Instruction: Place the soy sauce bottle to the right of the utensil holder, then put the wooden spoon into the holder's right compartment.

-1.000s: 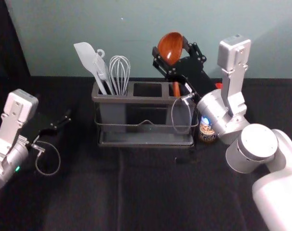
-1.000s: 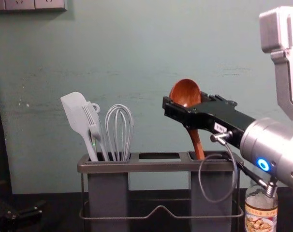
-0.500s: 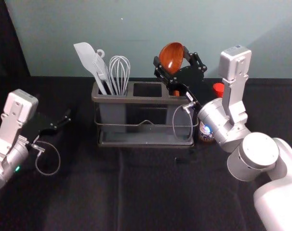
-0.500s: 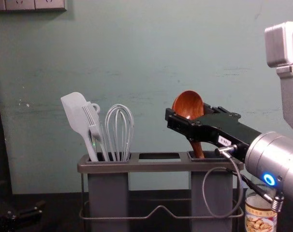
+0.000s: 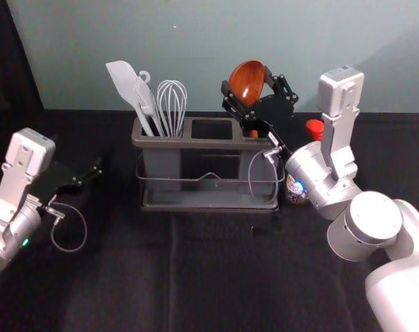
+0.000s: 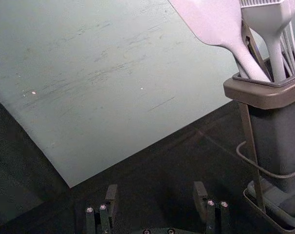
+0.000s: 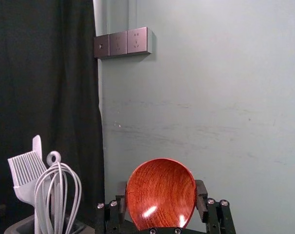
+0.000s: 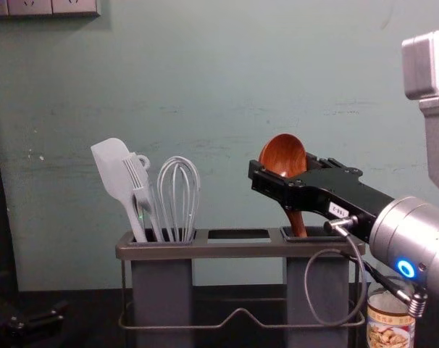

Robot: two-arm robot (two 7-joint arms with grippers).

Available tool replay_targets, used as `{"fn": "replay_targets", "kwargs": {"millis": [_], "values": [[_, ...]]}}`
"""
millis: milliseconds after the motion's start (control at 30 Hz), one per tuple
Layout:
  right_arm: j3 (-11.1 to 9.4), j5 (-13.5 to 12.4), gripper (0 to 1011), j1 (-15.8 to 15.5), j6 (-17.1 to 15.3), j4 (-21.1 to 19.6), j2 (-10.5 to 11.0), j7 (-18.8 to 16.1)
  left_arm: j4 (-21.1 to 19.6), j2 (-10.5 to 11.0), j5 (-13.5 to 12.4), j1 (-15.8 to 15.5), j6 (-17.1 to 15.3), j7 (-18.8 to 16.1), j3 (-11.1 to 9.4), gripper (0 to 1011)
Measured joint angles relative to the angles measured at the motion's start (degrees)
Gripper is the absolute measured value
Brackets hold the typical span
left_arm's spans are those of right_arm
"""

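Right end effector [image 5: 251,81] has the wooden spoon [image 8: 283,154] gripped by its bowl, handle dipping into the utensil holder's [image 5: 209,144] right compartment. Soy sauce bottle [image 5: 314,128] sits just right of that. Left end effector [image 5: 90,175] is parked left, fingers apart.

Black table [image 5: 216,277]; on it, utensil holder [image 5: 209,144], soy sauce bottle [image 8: 390,330] upright just beside holder's right end.

"What colour was the right arm [image 5: 403,280]?"
"White, with a silver cylindrical wrist [image 8: 395,230] and looped grey cable [image 8: 306,286]."
"Markings?"
"A blue light [image 8: 406,268] shone; the black right gripper [image 5: 248,77] bore a white label [image 8: 338,210], the left gripper [image 5: 90,173] silver screws [image 6: 89,209]."
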State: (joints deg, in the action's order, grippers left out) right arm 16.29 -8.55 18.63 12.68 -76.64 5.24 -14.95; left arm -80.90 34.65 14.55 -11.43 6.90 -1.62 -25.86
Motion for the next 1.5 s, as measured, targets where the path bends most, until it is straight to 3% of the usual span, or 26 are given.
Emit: {"fn": "replay_targets", "kwargs": {"millis": [233, 933, 1133, 1500], "values": [[0.0, 0.4, 1002, -0.2, 0.0, -0.8, 0.0, 0.4, 0.0, 0.0, 0.0, 0.0, 0.0, 0.0, 0.0, 1000], [-1.6, 0.3, 1002, 0.9, -1.1, -13.6, 2.1, 0.5, 0.0, 0.0, 0.0, 0.0, 0.0, 0.0, 0.0, 1000], [-2.5, 0.8, 1002, 1.3, -1.6, -16.1, 3.9, 0.5, 0.0, 0.0, 0.0, 0.0, 0.0, 0.0, 0.0, 1000], [-9.5, 0.3, 1002, -0.3, -3.9, -19.6, 10.6, 0.1, 0.0, 0.0, 0.0, 0.0, 0.0, 0.0, 0.0, 1000]]}}
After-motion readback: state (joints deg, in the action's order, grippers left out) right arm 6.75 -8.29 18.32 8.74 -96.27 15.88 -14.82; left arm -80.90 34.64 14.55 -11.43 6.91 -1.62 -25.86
